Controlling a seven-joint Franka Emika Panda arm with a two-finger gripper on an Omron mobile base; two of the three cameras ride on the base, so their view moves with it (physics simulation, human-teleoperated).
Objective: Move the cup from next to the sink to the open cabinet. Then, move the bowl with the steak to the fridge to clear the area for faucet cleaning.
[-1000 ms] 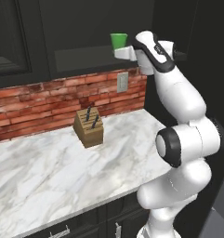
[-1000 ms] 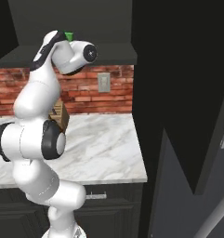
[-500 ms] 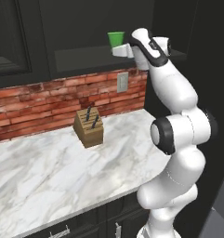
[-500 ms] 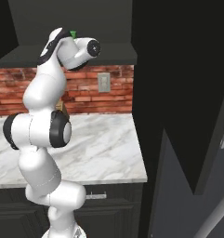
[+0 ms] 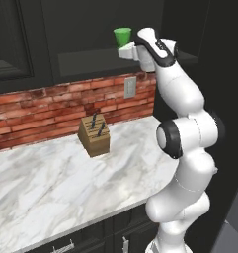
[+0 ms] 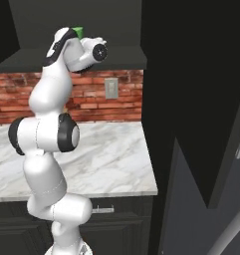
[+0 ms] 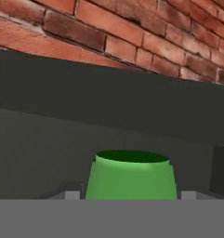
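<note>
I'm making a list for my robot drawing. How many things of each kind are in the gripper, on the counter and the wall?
Green cup in the gripper: 1
Wooden knife block on the marble counter: 1
Wall outlet on the brick wall: 1
Total: 3

cup (image 5: 122, 37): smooth matt green plastic | counter (image 5: 51, 192): glossy white marble | knife block (image 5: 94, 136): wood | wall (image 5: 51, 106): rough red brick
</note>
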